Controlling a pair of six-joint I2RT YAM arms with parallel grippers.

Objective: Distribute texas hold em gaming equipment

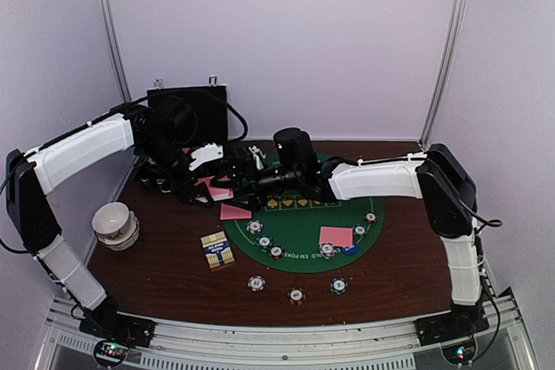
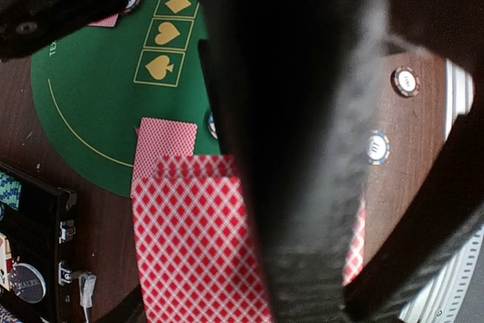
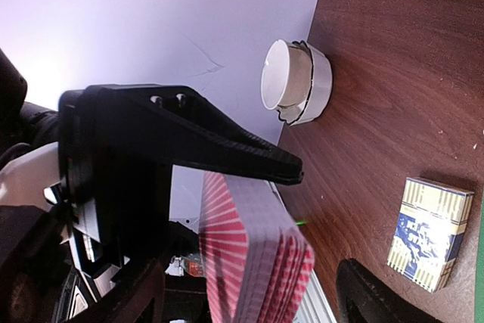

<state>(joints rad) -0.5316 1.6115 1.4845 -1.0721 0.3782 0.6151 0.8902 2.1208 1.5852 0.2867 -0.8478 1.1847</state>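
A deck of pink-backed playing cards hangs above the table between the fingers of my left gripper, which is shut across its width. My right gripper is open at that deck. The two grippers, left and right, meet at the green mat's back left edge. Single cards lie face down on the mat. Striped chips sit round its rim, and three chips lie on the wood in front.
A black chip case stands open at the back left, just behind the grippers. A white bowl sits near the left edge. A blue-and-yellow card box lies beside the mat's left rim.
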